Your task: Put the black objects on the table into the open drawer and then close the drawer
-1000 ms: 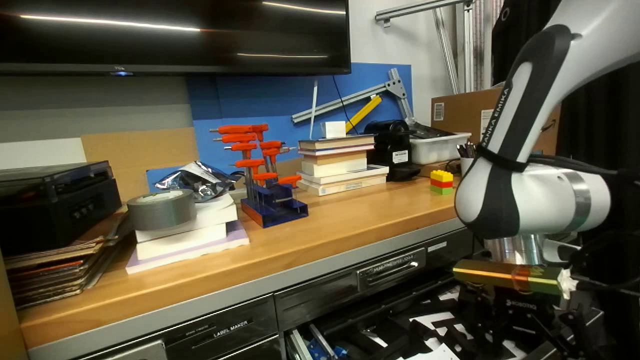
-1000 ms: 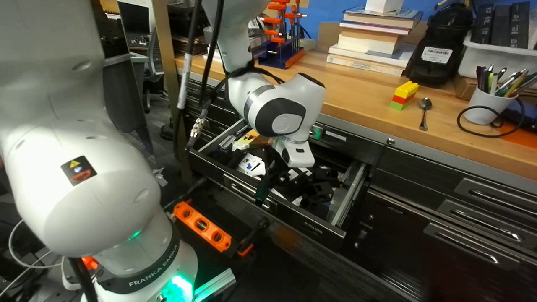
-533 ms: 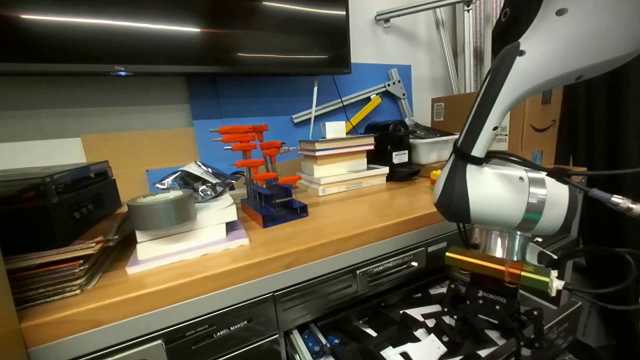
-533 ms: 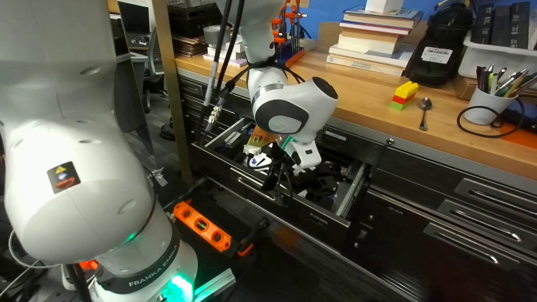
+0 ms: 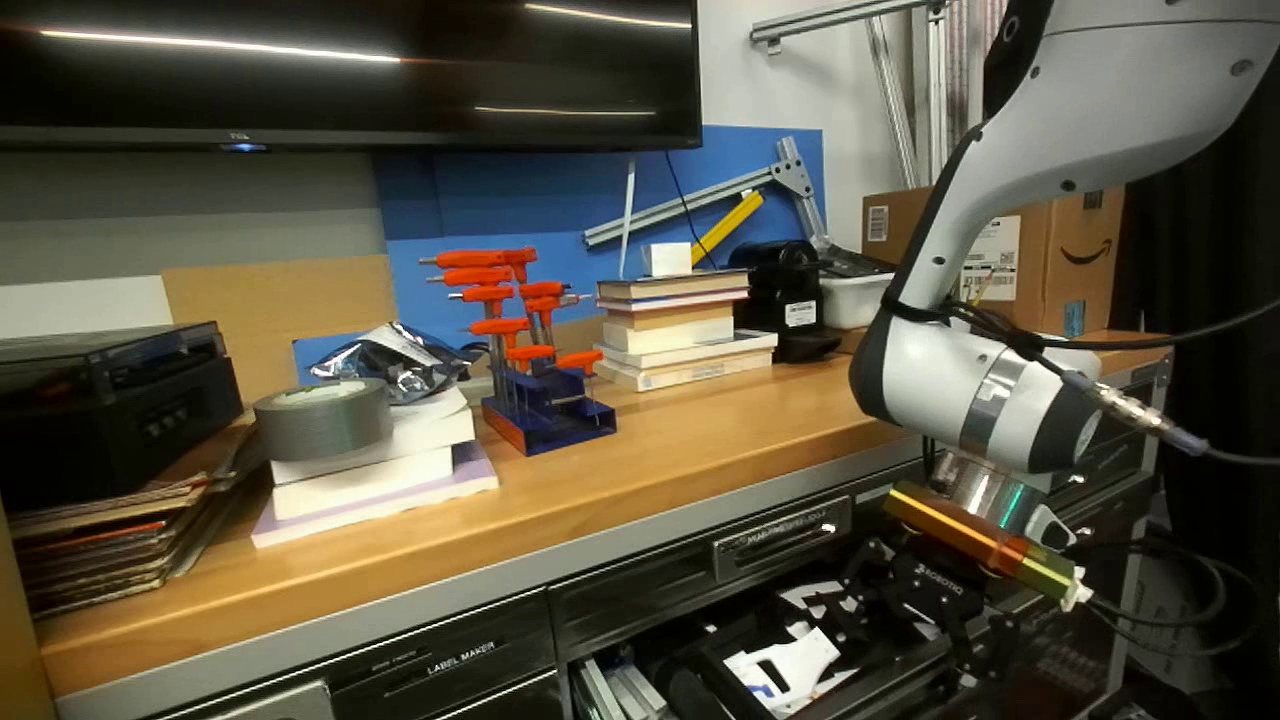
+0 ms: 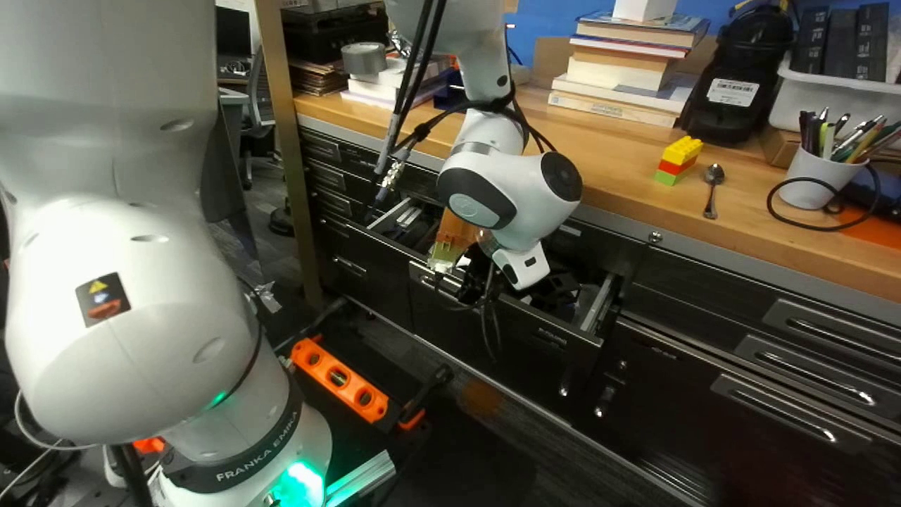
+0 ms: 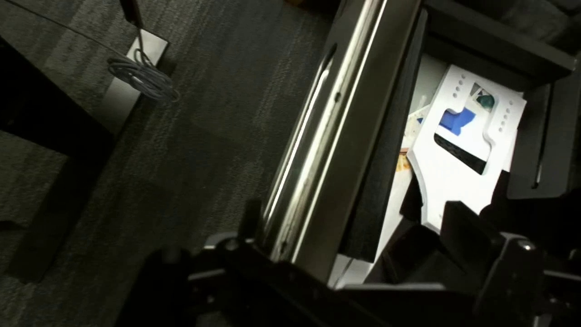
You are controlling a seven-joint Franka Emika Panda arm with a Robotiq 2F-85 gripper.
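White and black, my arm [image 5: 1085,120] slopes down and bends over the drawer [image 7: 361,150], gripper [image 7: 356,222] tilted at its front wall. Jaws released, spread wide; from above they bracket that wall, though the wrist view is too dark to settle contact. Read: ROBOTIQ on the gripper, FRANKA EMIKA on my base [image 6: 243,436] out in front of the drawer, LABEL MAKER on a front panel [image 5: 470,640] just beside it. Drawer stands partly out from under the table [image 5: 700,440], face toward my base's side, long axis parallel to the table edge. Black objects [image 6: 558,285] lie inside it, partly hidden.
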